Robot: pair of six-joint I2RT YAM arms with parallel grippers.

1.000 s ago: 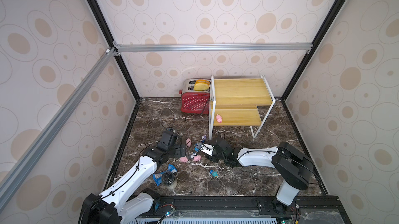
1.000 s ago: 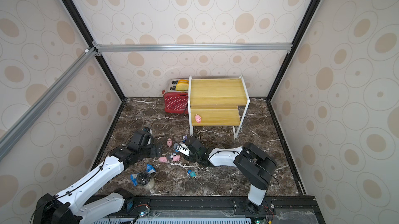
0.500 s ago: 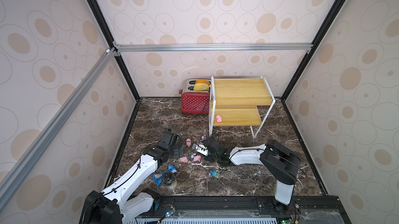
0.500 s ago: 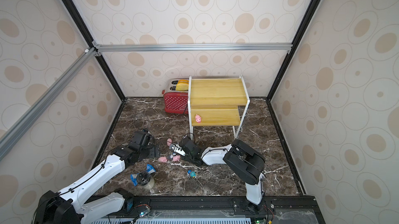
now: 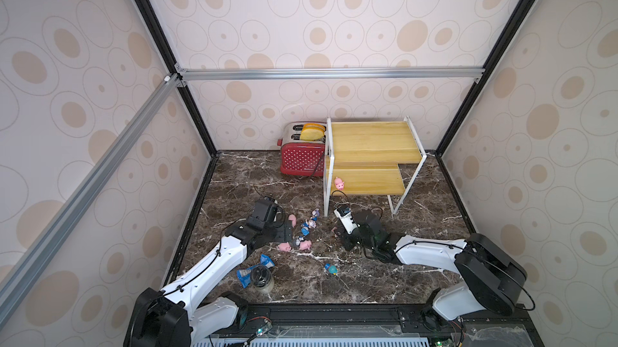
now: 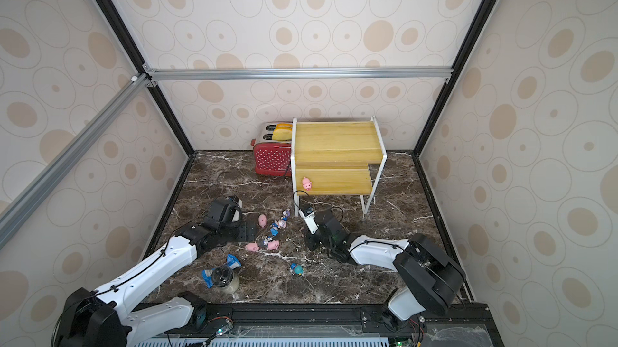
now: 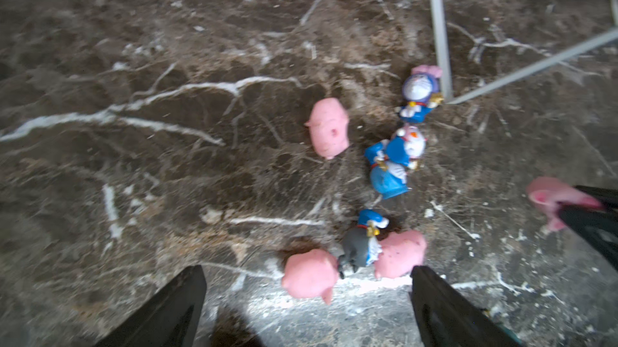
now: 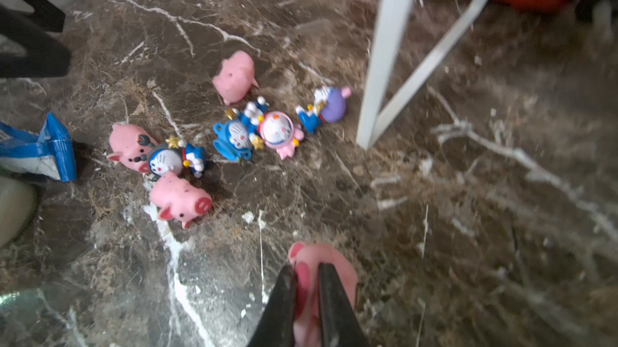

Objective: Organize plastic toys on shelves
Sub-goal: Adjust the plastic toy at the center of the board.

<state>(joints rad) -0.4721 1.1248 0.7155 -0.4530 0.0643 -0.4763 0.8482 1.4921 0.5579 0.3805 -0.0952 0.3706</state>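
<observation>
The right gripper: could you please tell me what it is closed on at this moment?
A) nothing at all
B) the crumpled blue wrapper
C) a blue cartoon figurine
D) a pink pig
D: in the right wrist view the right gripper is shut on a pink pig, whose pink body shows on both sides of the two dark fingers.

The left arm (image 5: 214, 261) reaches forward and low, and the left hand (image 7: 307, 273) points down, spread wide (two dark fingers, well apart). The right arm (image 5: 424, 255) stretches inward, its right hand (image 8: 306, 268) pinched tight on a pink pig (image 8: 342, 276).
</observation>
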